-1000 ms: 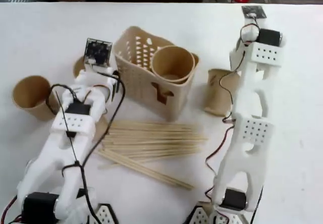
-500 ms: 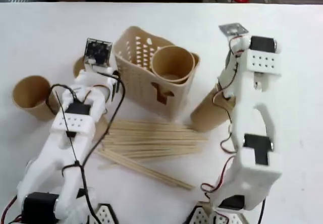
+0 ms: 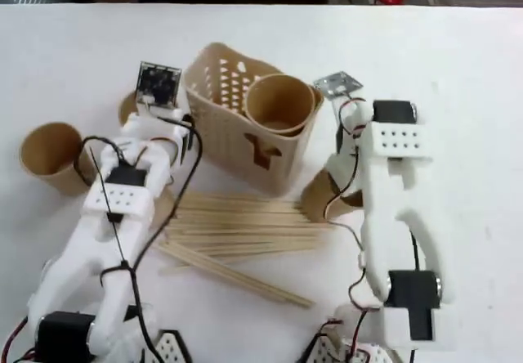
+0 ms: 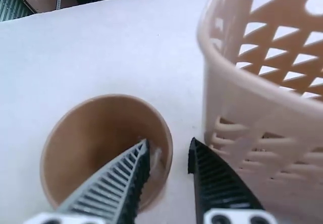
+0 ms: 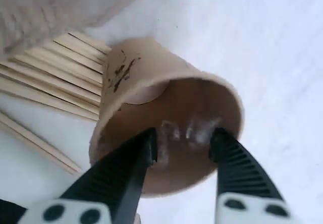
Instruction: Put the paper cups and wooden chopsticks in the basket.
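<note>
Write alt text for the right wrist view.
The right gripper is open at a tilted brown paper cup, whose open mouth faces the camera. Wooden chopsticks lie on the white table beside the cup, with the basket blurred beyond them.

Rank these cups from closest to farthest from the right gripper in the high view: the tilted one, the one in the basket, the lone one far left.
1. Tilted cup, right at the right gripper.
2. Basket cup, standing in the basket, at its right end.
3. Lone cup, far over on the left.
</note>
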Controlling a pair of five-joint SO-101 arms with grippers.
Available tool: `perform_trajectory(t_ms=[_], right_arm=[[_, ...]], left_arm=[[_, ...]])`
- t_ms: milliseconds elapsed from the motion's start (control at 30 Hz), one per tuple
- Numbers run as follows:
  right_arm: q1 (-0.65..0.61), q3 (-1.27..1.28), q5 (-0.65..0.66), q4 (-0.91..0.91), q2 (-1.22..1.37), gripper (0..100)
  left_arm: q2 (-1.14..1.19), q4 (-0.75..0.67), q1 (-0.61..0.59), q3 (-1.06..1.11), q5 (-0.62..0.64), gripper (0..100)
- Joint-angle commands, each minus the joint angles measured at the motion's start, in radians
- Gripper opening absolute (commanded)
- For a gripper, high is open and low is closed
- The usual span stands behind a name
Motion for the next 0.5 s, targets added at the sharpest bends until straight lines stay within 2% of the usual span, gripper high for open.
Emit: perform_trajectory(t_ms=[0, 167, 367, 467], right_arm=[[-0.018, -0.029, 0.012, -0.007, -0.091, 19.1], [-0.019, -0.095, 0.015, 0.033, -0.153, 27.9], [-0.021, -0.081, 0.014, 0.025, -0.159, 27.6], [-0.015, -0.017, 0.014, -0.036, -0.125, 27.6]], left_arm=[[-0.008, -0.029, -0.008, -0.011, -0.012, 15], [-0.008, -0.029, -0.008, -0.011, -0.012, 15], [-0.008, -0.029, -0.008, -0.011, -0.012, 15], [-0.008, -0.029, -0.008, -0.012, -0.012, 15]])
